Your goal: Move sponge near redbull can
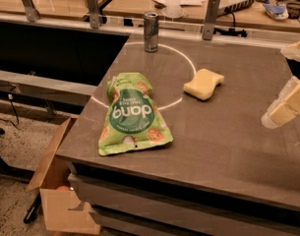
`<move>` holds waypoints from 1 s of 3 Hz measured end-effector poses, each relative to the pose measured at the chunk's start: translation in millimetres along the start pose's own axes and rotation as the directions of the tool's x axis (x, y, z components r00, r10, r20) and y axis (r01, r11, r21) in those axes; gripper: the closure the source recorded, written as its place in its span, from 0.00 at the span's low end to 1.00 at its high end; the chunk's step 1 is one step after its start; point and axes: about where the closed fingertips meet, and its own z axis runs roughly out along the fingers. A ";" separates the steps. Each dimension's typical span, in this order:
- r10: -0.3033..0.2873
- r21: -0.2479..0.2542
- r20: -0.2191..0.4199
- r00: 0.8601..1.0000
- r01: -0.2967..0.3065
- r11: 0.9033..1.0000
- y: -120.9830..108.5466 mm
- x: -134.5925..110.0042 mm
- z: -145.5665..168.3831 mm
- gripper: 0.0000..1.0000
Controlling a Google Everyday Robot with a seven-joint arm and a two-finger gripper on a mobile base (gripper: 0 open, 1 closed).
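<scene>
Sitting on the grey bench [228, 146], the sponge [204, 84] lies right of the green snack bag [131, 113], well apart from the redbull can [150, 31] at the back. The gripper [283, 85] hangs at the right edge, jaws wide apart, holding nothing.

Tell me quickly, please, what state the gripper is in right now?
Gripper: open, holding nothing, hovering over the right side of the table, apart from the sponge.

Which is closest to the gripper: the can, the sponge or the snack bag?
The sponge, the pale yellow block; the gripper hangs at the table's right side, can and bag lie farther left.
</scene>
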 end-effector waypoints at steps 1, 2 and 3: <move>0.095 0.068 0.104 0.990 -0.102 0.992 -27.7 10.0 24.5 0.00; 0.176 0.125 0.124 0.976 -0.192 0.973 -60.5 11.0 46.5 0.00; 0.179 0.124 0.125 0.976 -0.194 0.973 -59.9 11.0 46.2 0.00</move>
